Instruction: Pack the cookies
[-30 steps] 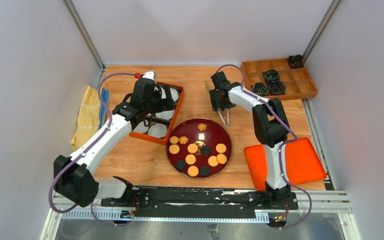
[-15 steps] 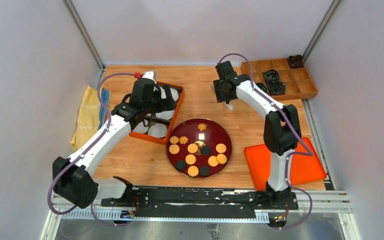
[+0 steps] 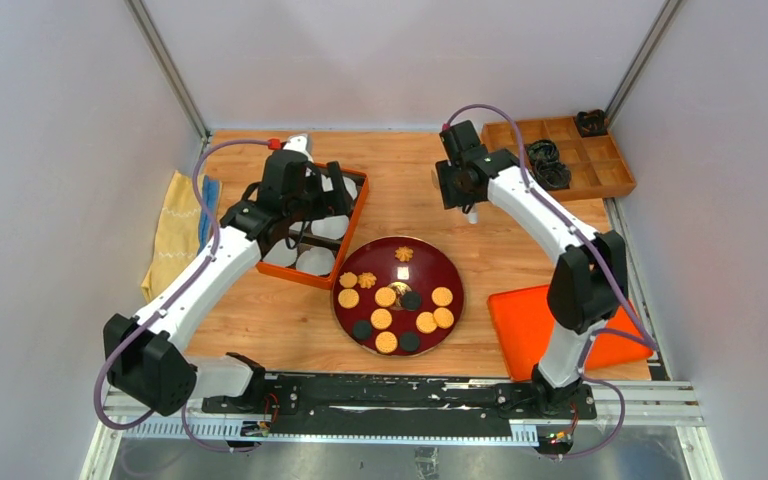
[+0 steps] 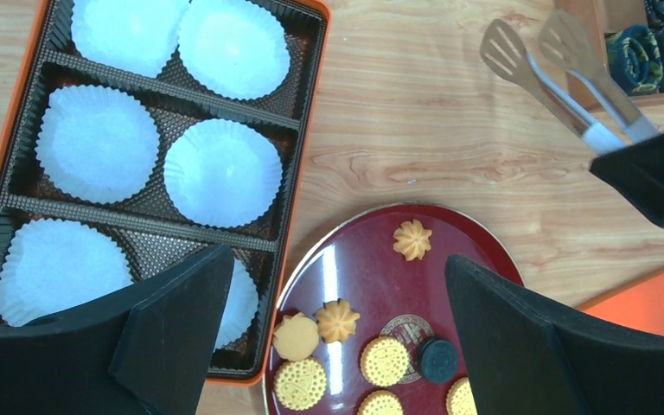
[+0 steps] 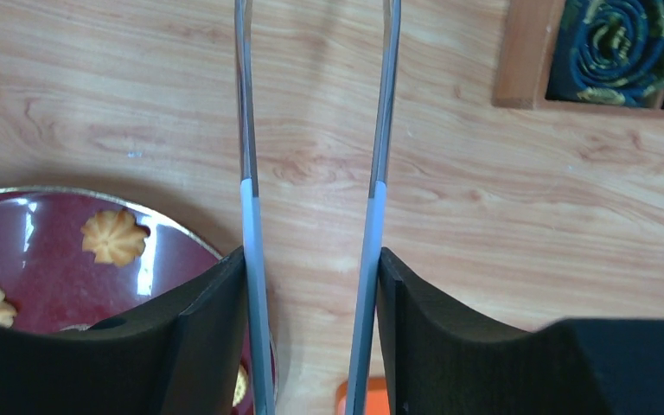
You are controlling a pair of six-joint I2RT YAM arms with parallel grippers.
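The cookies (image 3: 385,297) lie on a dark red round plate (image 3: 430,262): golden round ones, black ones and a few flower-shaped ones; they also show in the left wrist view (image 4: 299,383). My left gripper (image 3: 308,212) is open and empty above the orange tray (image 3: 352,228) of white paper cups (image 4: 222,172), its fingers (image 4: 151,346) over the tray's right side. My right gripper (image 3: 457,190) is shut on metal tongs (image 5: 379,156), held over bare wood behind the plate's right side. The tongs (image 4: 536,79) are empty, their arms apart.
A wooden compartment box (image 3: 600,175) with black coiled rings (image 3: 550,170) stands at the back right. An orange lid (image 3: 525,320) lies at the front right. A yellow cloth (image 3: 175,235) lies at the left edge.
My right arm has mostly risen with the tongs. My left arm has barely moved.
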